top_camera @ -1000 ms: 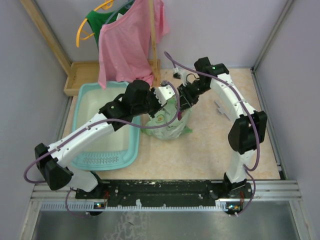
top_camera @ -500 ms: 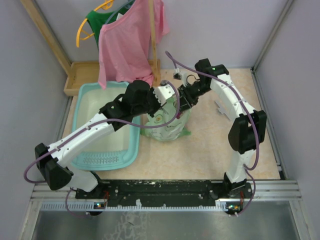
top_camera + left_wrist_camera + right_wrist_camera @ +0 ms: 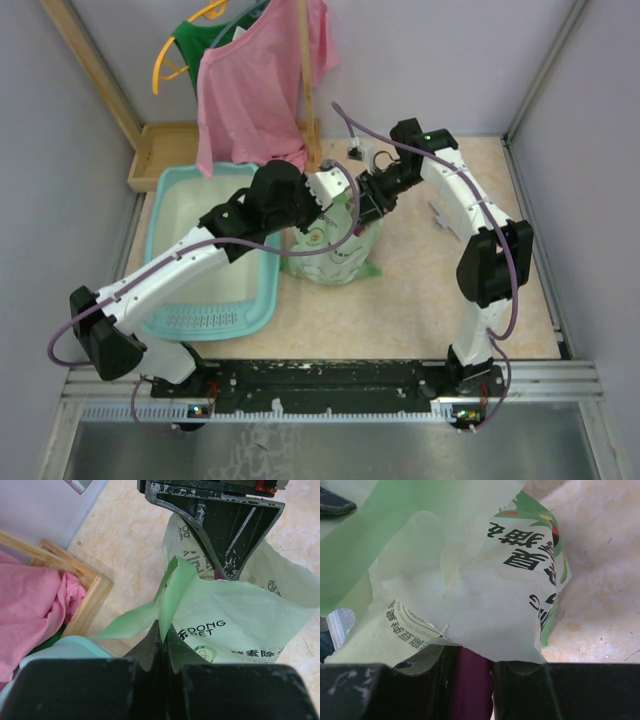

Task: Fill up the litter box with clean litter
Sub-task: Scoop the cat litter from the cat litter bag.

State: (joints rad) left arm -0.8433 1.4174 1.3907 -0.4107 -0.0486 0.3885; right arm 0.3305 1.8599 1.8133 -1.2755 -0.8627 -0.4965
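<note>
Light-teal litter box [image 3: 205,320], whitish base, left pincer [image 3: 161,630] pinching bag [image 3: 240,610], right pincer [image 3: 470,654] gripping magenta handle [image 3: 470,682]

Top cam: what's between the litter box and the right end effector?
The pale green printed bag, standing beside the litter box. The left end effector pinches its top edge; the right end effector grips a magenta handle. Top view shows it.

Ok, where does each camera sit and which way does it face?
Top external: above, behind the bases, looking down; left arm and right arm meet over the bag beside the litter box.
Left wrist: on the left arm, looking along the shut left end effector pinching the bag's flap.
Right wrist: on the right arm, against the bag's print; the right end effector grips a magenta piece.
Shared: all see the bag.
</note>
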